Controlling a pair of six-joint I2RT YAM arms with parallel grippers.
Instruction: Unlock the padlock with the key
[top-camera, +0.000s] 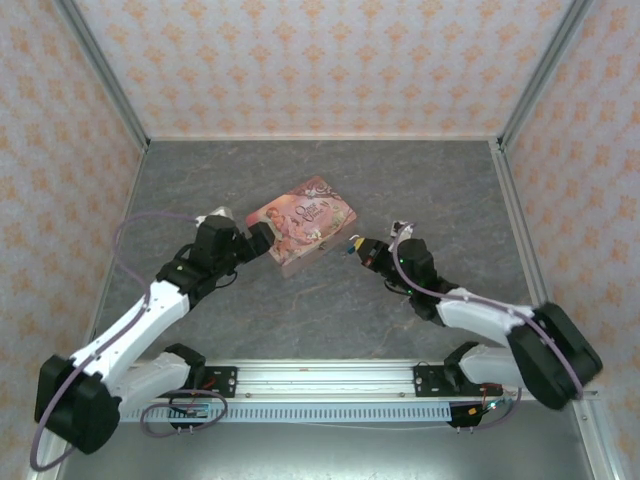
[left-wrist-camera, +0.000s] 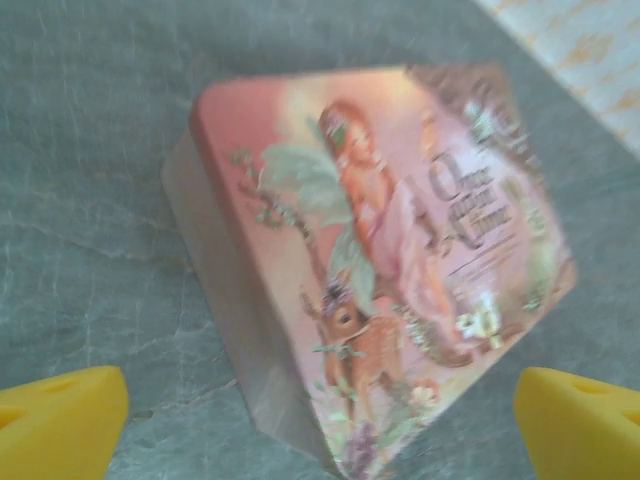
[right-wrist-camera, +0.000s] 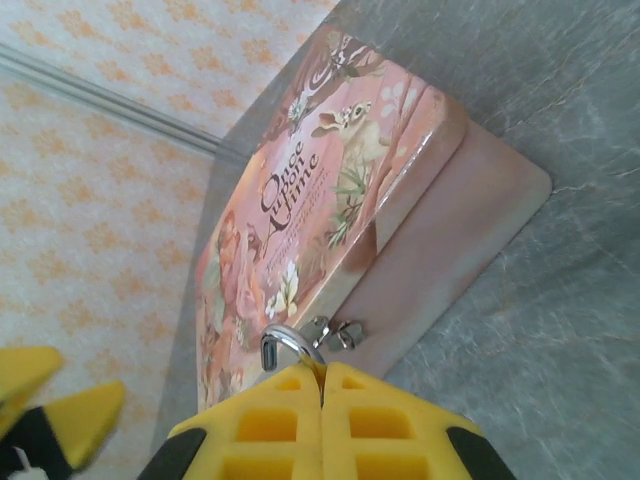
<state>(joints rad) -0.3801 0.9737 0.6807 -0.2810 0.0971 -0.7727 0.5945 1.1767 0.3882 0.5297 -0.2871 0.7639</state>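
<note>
The tin (top-camera: 300, 222) lies lid-up on the tabletop (top-camera: 330, 310), turned at a diagonal. Its latch (right-wrist-camera: 337, 334) side faces the right arm, which probably gives that arm a straight line to the latch. The padlock (right-wrist-camera: 281, 347) is off that latch on the tin's near-right side. In the right wrist view its metal shackle shows just beside the latch, and the body is mostly hidden by the fingers below it.

The right claw (right-wrist-camera: 322, 400) holds the padlock, with the shackle sticking out past its tip. Its fingers are pressed together to a thin seam. That seam pinches the padlock, and no key can be made out for certain. The free padlock suggests the keying step is done.

The left claw (top-camera: 258, 240) sits at the tin's opposite, near-left corner. Its jaws are spread wide with the tin's end ahead of them, and it grips nothing. No contact with the tin is visible. It looks placed to brace the tin, so that a push from the right does not slide it across the tabletop.
</note>
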